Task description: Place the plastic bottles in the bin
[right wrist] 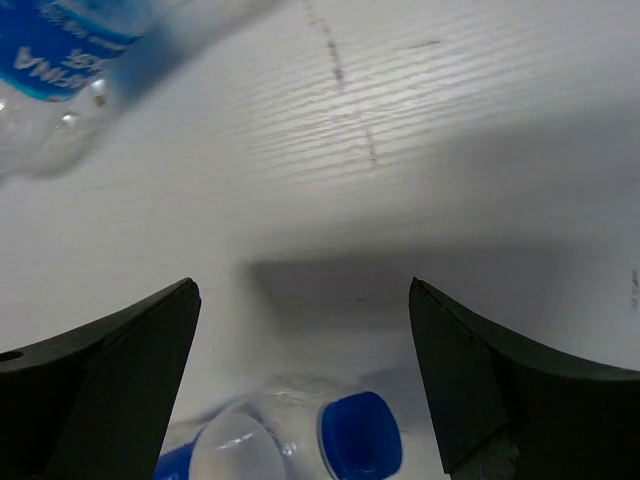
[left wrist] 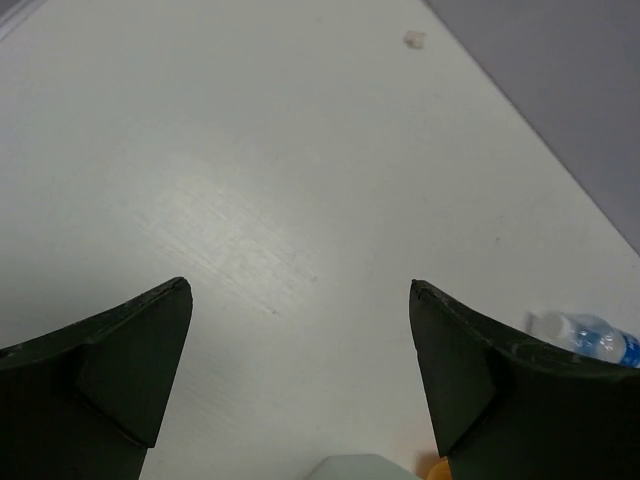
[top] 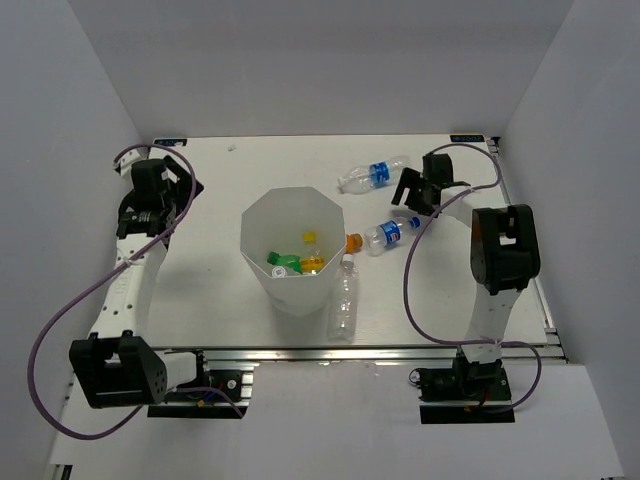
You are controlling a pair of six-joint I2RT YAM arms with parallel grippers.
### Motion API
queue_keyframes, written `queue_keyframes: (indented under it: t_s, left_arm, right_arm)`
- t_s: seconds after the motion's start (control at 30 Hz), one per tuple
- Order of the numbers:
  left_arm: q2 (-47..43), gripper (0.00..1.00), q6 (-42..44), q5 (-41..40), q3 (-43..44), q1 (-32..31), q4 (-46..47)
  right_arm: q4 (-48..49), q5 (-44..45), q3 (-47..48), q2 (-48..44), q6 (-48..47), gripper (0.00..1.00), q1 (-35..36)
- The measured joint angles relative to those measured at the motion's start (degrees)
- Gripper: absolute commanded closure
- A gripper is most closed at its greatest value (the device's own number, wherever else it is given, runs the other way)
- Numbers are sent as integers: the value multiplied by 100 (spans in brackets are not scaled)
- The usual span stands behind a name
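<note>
- Plainly, the bin (top: 300,295) stands upright near the middle of the table (top: 230,165), its mouth open to the top camera.
- Inside it lie a green bottle (top: 283,260) and an orange-yellow bottle (top: 313,263) side by side, with a yellow cap (top: 309,238) just past them toward 12 o'clock.
- Four more plastic bottles lie on their sides outside the bin.
- The far bottle (top: 372,175), clear with a blue label, is at 1 o'clock from the bin and well apart from it.
- The blue-capped bottle (top: 385,235), also blue-labelled, is at 3 o'clock, its cap pointing away from the bin; the orange cap just beside the bin's rim is another bottle's.
- The clear bottle (top: 344,300) is at 5 o'clock, close against the bin's wall.
- The left gripper (top: 186,188) is at 10 o'clock from the bin, near the table's left edge. Its jaws are spread wide with nothing held, and only bare table shows between its fingers (left wrist: 130,350).
- The right gripper (top: 410,192) is at 2 o'clock from the bin, between the far bottle and the blue-capped bottle. Its jaws are wide apart too and grip nothing.
- In the right wrist view a blue label (right wrist: 55,50) fills the 10 o'clock corner. At 6 o'clock, low between the fingers (right wrist: 470,380), lies a clear bottle end with what looks like a blue cap (right wrist: 360,435), too blurred to be sure.
</note>
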Motion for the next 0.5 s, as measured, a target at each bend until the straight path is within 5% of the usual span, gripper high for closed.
queue_keyframes:
  t_s: [0.3,0.5]
  left_arm:
    - [85,2,-321,553,-1021,308,-122]
    - [-223,2,-358,850,-1484,310,-92]
  right_arm:
    - [166,-201,-214,-1080,-903,11,26]
    - [-20,278,-1167,-2203,332,11,59]
